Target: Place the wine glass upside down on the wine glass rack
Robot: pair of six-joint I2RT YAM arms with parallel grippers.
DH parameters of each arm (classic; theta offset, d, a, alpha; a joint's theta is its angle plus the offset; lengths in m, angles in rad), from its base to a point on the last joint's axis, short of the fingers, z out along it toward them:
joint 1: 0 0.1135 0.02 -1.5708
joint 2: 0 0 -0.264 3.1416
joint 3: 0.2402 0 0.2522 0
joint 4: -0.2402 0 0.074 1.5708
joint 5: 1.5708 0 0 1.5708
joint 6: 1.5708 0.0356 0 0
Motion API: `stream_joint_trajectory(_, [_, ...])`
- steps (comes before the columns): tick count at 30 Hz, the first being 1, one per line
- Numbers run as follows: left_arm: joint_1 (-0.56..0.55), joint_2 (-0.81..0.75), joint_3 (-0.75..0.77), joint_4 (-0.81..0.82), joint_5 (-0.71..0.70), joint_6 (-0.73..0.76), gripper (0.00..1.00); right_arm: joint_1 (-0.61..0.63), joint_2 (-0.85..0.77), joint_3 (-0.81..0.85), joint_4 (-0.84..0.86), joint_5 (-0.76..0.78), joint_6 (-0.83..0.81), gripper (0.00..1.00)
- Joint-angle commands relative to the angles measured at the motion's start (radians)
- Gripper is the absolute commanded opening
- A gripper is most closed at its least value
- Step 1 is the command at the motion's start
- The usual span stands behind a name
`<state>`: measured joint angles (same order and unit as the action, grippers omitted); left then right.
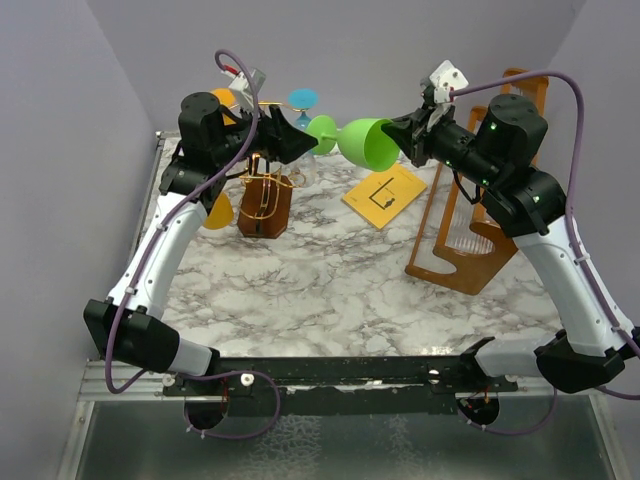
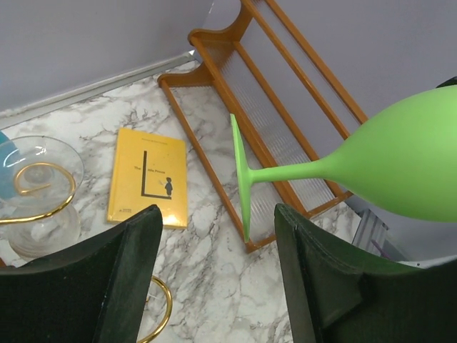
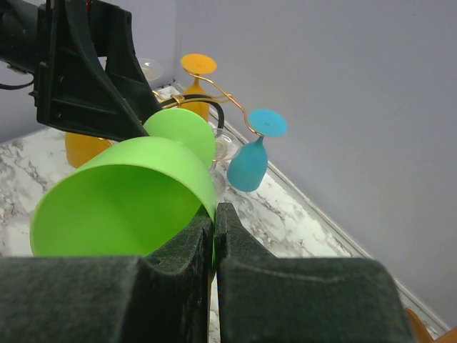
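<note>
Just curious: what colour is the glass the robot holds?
The wine glass is lime green, best in left wrist view.

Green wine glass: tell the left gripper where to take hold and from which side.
Take the stem, close to the foot. The green wine glass hangs sideways, foot towards the left gripper, and the right gripper is clamped on the rim of the bowl, so only the stem end is free. Coming from the foot side, a finger on each side of the thin stem, looks best.
</note>
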<state>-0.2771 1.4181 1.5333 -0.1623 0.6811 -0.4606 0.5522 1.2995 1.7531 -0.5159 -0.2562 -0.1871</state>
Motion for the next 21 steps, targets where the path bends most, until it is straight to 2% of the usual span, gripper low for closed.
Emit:
stream_joint_trajectory(1, [-0.004, -0.031, -0.033, 0.082, 0.09, -0.054, 0.63, -0.003, -0.005, 0.03, 0.032, -0.037, 0.04, 0.01])
stream_joint_trajectory(9, [-0.005, -0.034, -0.048, 0.079, 0.11, -0.045, 0.35, -0.003, 0.009, 0.043, 0.03, -0.055, 0.043, 0.01])
stream_joint_trajectory(15, [-0.005, -0.029, -0.065, 0.116, 0.136, -0.07, 0.24, -0.003, 0.013, 0.03, 0.039, -0.074, 0.043, 0.02])
stream_joint_trajectory(21, [-0.004, -0.036, -0.089, 0.142, 0.15, -0.078, 0.05, -0.003, 0.01, 0.009, 0.051, -0.063, 0.035, 0.01])
